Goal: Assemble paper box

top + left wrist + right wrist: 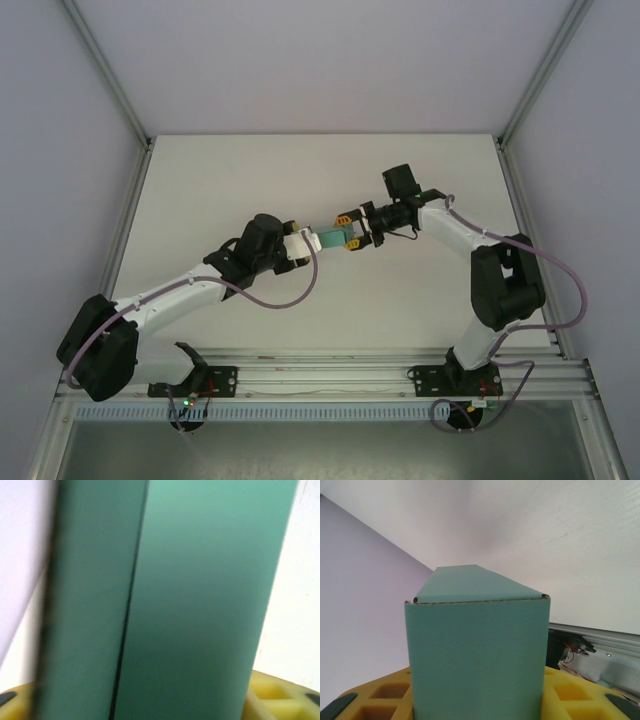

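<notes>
Paper box (332, 240) in right claw (350, 232)

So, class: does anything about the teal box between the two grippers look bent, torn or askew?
Nothing stands out: the paper box sits between the left gripper and right gripper, its visible panels flat, edges straight, no tears.

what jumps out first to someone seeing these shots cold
First is the teal paper box, caught between the two arms where they meet nose to nose over the middle of the white table. The right gripper clamps one end between its yellow fingers. The left gripper straddles the other end, its wrist camera pressed up close to the card.
</notes>
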`<state>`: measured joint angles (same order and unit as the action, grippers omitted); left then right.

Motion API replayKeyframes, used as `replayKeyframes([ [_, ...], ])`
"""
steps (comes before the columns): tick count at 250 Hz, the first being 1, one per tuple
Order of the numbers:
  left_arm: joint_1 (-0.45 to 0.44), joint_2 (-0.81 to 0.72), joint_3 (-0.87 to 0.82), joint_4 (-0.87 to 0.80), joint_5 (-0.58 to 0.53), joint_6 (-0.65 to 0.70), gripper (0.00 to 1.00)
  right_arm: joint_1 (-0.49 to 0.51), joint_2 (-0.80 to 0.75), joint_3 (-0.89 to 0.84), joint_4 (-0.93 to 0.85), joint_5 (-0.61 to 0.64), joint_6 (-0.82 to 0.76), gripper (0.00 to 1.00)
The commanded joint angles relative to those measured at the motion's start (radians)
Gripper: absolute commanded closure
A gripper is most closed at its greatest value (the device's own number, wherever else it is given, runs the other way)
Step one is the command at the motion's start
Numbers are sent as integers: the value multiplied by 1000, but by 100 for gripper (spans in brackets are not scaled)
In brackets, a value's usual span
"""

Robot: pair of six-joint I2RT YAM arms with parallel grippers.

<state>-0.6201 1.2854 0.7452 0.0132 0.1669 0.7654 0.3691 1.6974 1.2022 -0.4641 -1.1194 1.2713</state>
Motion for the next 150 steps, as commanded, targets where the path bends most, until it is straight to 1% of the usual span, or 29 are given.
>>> replayKeyframes([
  [1,-2,2,27,35,14,15,48,13,-39,5,-41,-65,-34,59],
  [12,-3,4,32,4,45,34,49,12,-43,6,-44,-63,-40,51],
  [28,-3,19,64,-66,62,41,56,12,-50,7,-40,-55,-58,50],
  [44,5,40,115,-139,60,22,61,12,-63,5,-57,-20,-78,41],
  [48,6,45,126,-155,59,22,62,11,-66,2,-55,-15,-80,37],
  [54,9,52,139,-172,57,21,63,10,-69,-1,-57,-7,-83,27],
  [65,13,61,157,-192,54,27,64,5,-78,-12,-54,7,-87,13],
  [70,16,64,161,-197,55,30,64,-1,-83,-18,-50,17,-92,2],
  [72,18,64,164,-197,56,31,64,-1,-85,-18,-48,21,-94,0],
  [95,39,71,184,-221,88,41,65,-27,-118,-43,-63,104,-139,0],
  [118,64,83,225,-323,170,64,65,-85,-165,-73,-48,220,-205,0],
  [132,74,100,248,-389,200,84,64,-123,-197,-63,-78,349,-303,0],
  [150,80,133,284,-463,217,93,64,-141,-238,-1,-158,556,-514,0],
])
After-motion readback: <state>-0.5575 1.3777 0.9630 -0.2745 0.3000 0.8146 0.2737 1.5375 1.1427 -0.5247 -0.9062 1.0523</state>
